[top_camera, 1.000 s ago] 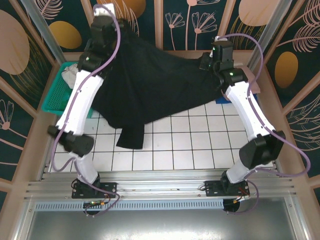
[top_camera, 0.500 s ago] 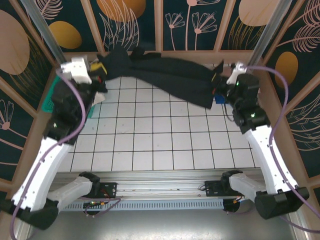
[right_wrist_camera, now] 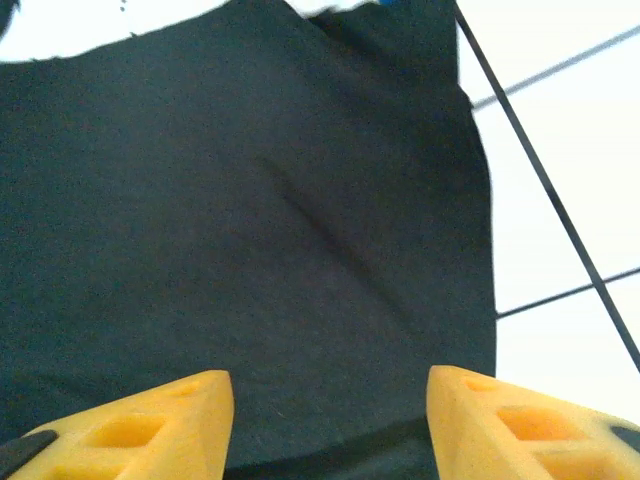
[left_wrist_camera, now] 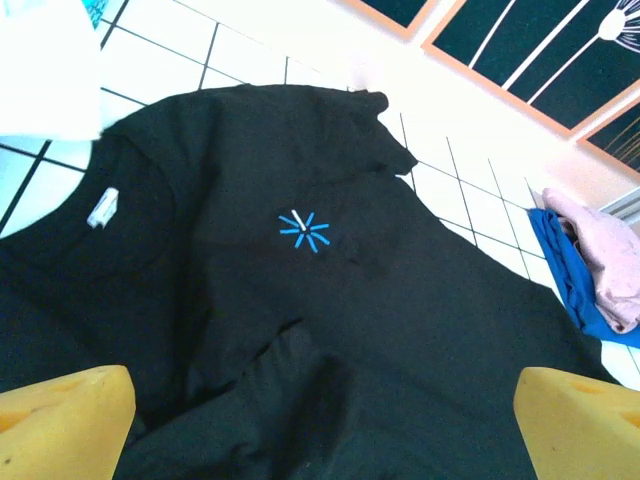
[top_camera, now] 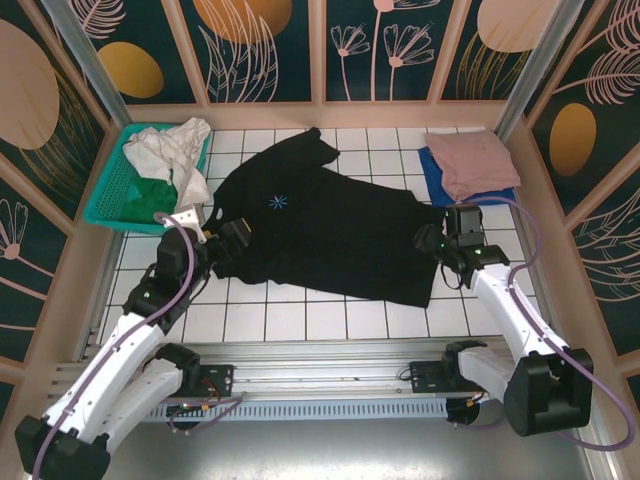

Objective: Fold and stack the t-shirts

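Note:
The large black t-shirt (top_camera: 330, 235) lies spread on the tiled table, its pale-blue starburst (top_camera: 277, 201) facing up. My left gripper (top_camera: 226, 246) hovers over its left edge. In the left wrist view this gripper (left_wrist_camera: 320, 430) is open, and the black t-shirt (left_wrist_camera: 300, 300) lies below the wide-apart yellow fingertips (left_wrist_camera: 60, 420). My right gripper (top_camera: 436, 240) is at the shirt's right edge. In the right wrist view it (right_wrist_camera: 330, 420) is open over flat black cloth (right_wrist_camera: 260, 220). A folded dusty-pink t-shirt (top_camera: 468, 160) rests on a blue one (top_camera: 436, 172) at the back right.
A teal mesh basket (top_camera: 112, 190) at the back left holds white and green cloth (top_camera: 170, 150). The wooden frame and patterned panels (top_camera: 320, 50) wall in the table. Bare white tiles (top_camera: 330, 315) run along the near side of the shirt.
The black t-shirt, held stretched in the air at the back by both grippers, now lies flat on the table. Both grippers have opened and let go, and both arms have drawn nearer.

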